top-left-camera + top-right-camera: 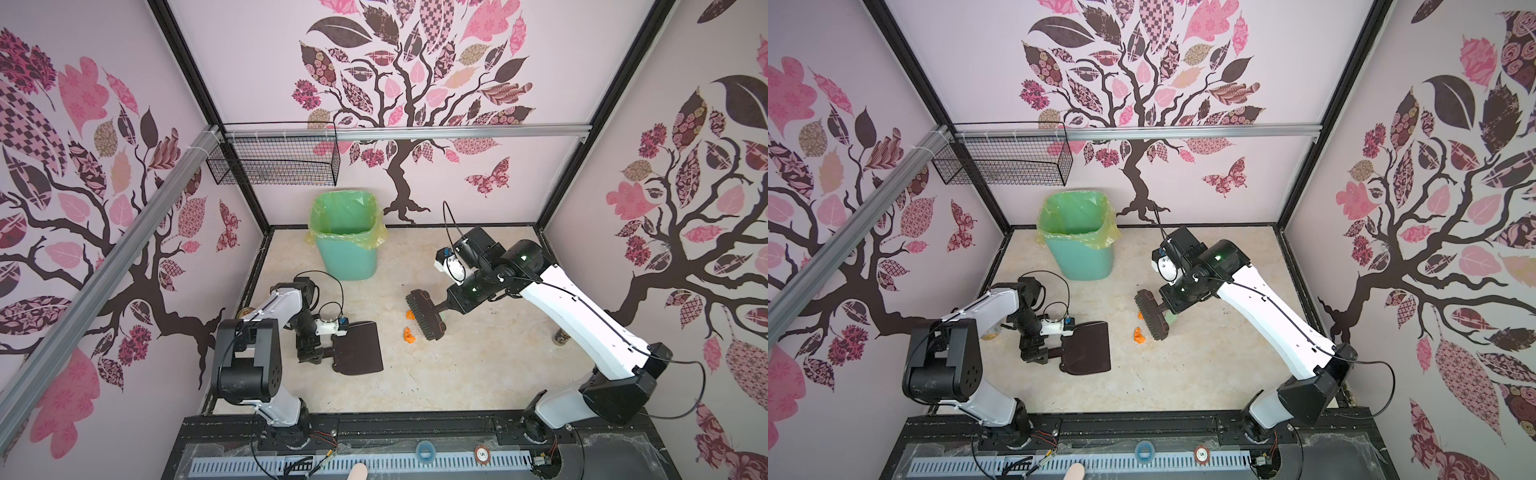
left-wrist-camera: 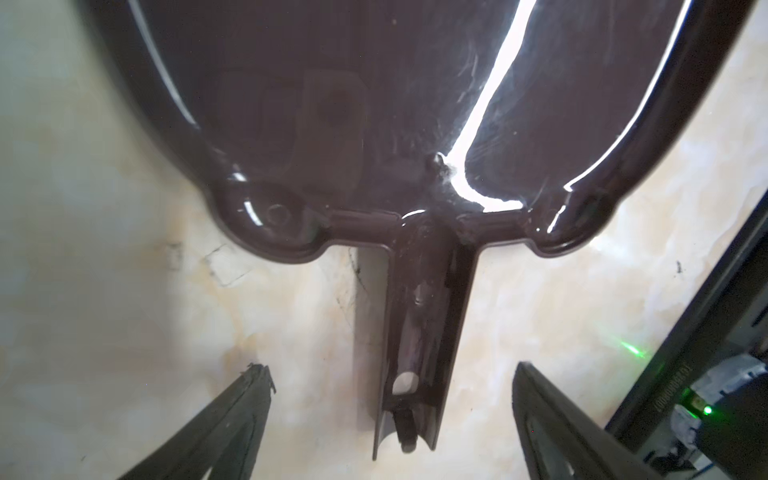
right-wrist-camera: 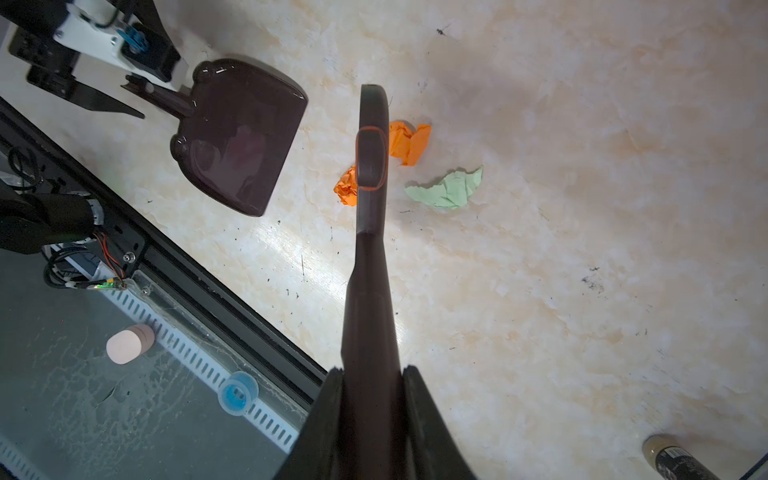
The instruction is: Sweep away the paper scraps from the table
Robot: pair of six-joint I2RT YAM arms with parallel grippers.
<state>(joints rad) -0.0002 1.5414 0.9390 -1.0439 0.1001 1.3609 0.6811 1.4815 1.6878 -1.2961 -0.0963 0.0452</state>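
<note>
Three paper scraps (image 3: 409, 143) lie ahead of our right gripper (image 3: 371, 376), clamped on the brush (image 3: 368, 270); dustpan (image 2: 374, 104) beyond, handle unheld between spread jaws of our left gripper (image 2: 390, 368).

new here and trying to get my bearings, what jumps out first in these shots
The brightest things are the paper scraps, two orange and one mint green, lying on the table right by the head of the brush that the right gripper clamps. Left of them the dark dustpan lies flat, the open left gripper straddling its handle, and a green bin stands at the back.
</note>
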